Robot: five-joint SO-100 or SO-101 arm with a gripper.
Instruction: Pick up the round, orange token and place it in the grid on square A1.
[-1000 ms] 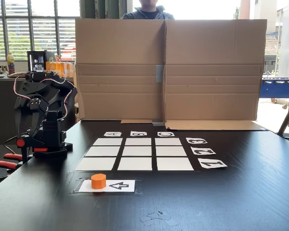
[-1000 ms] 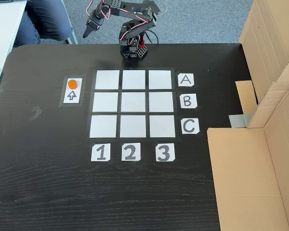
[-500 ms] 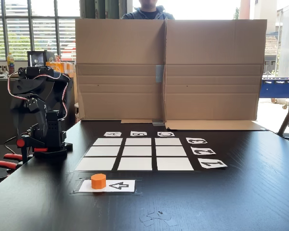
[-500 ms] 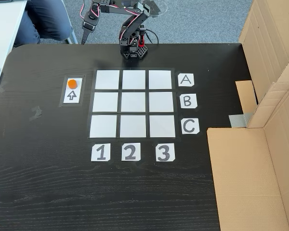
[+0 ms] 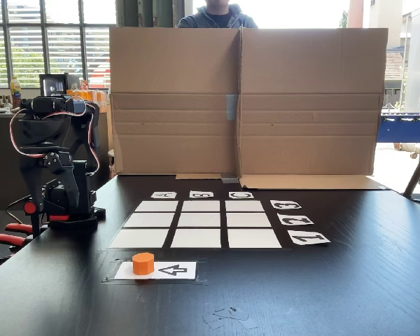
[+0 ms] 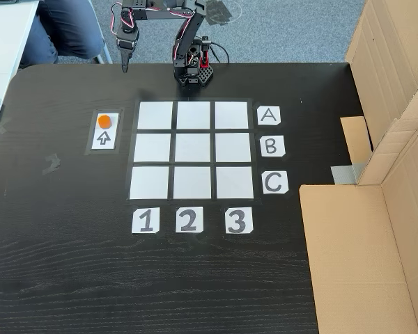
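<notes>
The small bright-orange cylindrical token (image 6: 105, 120) stands on the white arrow card (image 6: 104, 138), away from the jaws (image 6: 125, 66) in the top-down view; they look apart. It seems light and rigid, best pinched across its round side.

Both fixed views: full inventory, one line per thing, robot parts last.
token: 1, orange, on the arrow card's end nearer the arm.
arrow card: 1, white with black arrow, left of the grid in the top-down view.
grid: 9 white cells, table centre.
square A1: 1, white, bare corner cell by the arrow card.
label cards: 6, white; A, B, C on one side, 1, 2, 3 on another.
cardboard screen: 1, brown, far edge in the front view.
table: 1, black.
people: 2, one behind the screen, one seated near the arm.
arm base: 1, black, table edge.
gripper: 1, black, pointing down, by the table edge, away from the token.
</notes>
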